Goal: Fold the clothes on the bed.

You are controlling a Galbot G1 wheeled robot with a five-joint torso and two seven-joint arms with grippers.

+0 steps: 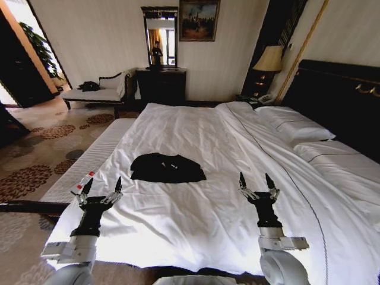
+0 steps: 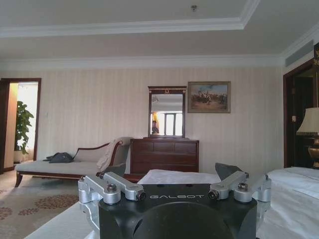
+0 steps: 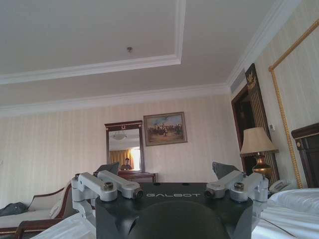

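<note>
Nearest my head camera, both arms reached forward over the near long side of the bed, wrists held about level. On my left, the left gripper hung above the bed's left corner with its fingers spread apart and nothing between them; a small red and white item lay on the striped bench just beside it. On my right, the right gripper stood the same way, fingers apart and empty, over bare sheet. Between and beyond them the T-shirt lay on the sheet as a flat, dark, roughly folded bundle, well apart from either gripper. Pillows sat at the right by the headboard.
</note>
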